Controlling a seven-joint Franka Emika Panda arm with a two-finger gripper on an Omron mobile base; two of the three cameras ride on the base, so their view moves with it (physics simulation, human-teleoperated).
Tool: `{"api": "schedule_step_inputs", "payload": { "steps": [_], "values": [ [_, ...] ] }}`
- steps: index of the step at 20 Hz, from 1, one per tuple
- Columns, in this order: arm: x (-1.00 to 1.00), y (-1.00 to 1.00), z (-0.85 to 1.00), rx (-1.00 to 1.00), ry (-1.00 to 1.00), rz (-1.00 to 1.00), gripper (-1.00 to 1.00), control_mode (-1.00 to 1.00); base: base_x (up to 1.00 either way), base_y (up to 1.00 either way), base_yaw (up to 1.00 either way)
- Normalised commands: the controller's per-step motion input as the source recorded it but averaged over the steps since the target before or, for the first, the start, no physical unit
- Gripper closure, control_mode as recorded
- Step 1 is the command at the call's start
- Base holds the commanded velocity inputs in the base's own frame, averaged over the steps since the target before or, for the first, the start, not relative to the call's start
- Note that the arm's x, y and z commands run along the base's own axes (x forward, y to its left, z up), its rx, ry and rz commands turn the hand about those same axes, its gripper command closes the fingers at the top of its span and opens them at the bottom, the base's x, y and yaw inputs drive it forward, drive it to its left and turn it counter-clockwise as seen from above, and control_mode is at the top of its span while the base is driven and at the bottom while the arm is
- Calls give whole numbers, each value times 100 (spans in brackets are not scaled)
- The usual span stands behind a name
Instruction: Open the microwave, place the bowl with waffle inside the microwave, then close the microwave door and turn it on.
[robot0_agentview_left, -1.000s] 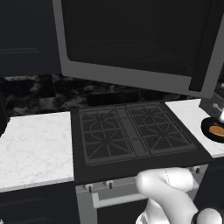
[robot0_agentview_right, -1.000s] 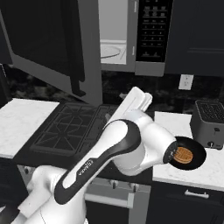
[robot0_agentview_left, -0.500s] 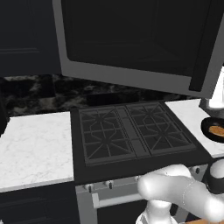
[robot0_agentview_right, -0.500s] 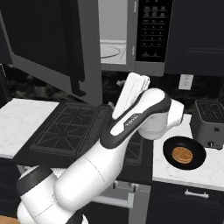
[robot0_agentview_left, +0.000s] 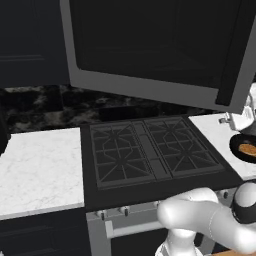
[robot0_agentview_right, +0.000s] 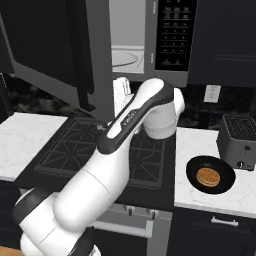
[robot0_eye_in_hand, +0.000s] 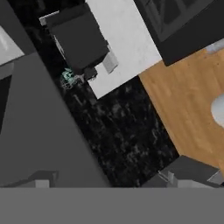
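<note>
One step is still under way: the door (robot0_agentview_left: 155, 50) hangs swung out to the left over the stove (robot0_agentview_right: 105, 150), and the microwave (robot0_agentview_right: 150, 40) shows its pale cavity. Over the last second my arm has swung up from low beside the bowl (robot0_agentview_right: 210, 176) and now rises between stove and microwave, so the bowl that my elbow half hid is in plain sight. It sits on the right tabletop (robot0_agentview_right: 200, 145), just beside the toaster (robot0_agentview_right: 241, 140), with the waffle (robot0_agentview_right: 208, 177) lying flat inside it. My pincer is released, jaws at their widest, and grasps nothing; I cannot make out exactly where it hangs. I judge the opening not yet done and pushing the door further open next.
</note>
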Motion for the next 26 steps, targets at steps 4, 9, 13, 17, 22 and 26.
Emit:
{"api": "schedule_step_inputs", "payload": {
  "steps": [4, 9, 13, 17, 22, 26],
  "values": [
    [-100, 100, 0, -12, -20, 28, -100, -100, 0, 0, 0],
    [-100, 100, 0, -8, -25, 24, -100, -100, 0, 0, 0],
    [-87, 96, -9, -3, -9, 16, -100, -100, 0, 0, 0],
    [-29, 7, -1, 0, -7, 1, -100, -100, 0, 0, 0],
    [4, -98, -5, 0, -5, 0, -100, -100, 0, 0, 0],
    [37, -100, 0, 0, -12, 0, -100, -100, 0, 0, 0]
  ]
}}
